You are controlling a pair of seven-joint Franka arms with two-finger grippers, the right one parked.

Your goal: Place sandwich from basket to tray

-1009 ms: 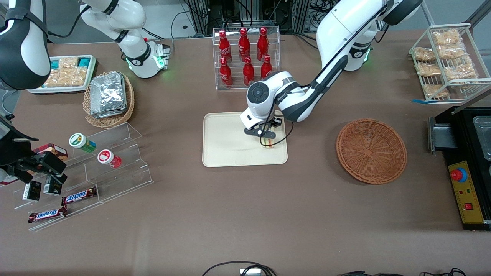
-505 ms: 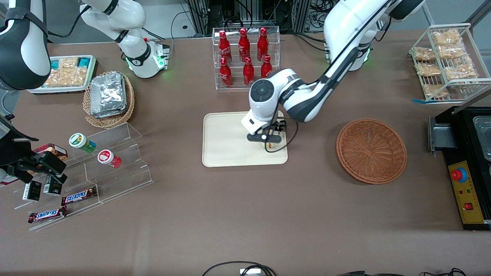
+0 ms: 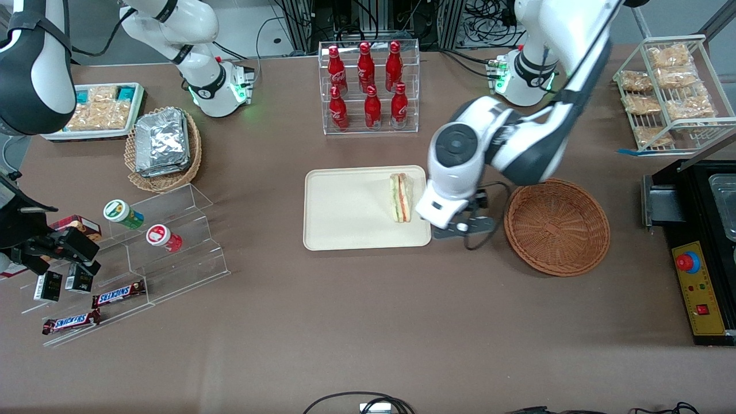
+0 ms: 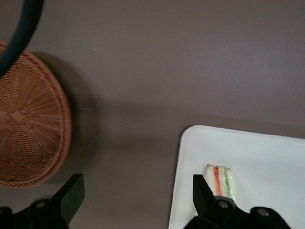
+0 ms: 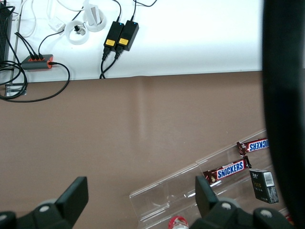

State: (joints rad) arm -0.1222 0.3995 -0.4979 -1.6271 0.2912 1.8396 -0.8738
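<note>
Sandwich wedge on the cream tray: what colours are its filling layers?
Red, green and yellow between pale bread on the wedge sandwich; clearest in the left wrist view.

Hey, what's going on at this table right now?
The robot's working arm has just let go of a sandwich on a tray and is rising away toward a wicker basket. The sandwich now lies on the tray, near the edge closest to the basket, and the basket holds nothing. The gripper, fingers open and holding nothing, hangs above the bare tabletop between tray and basket.
</note>
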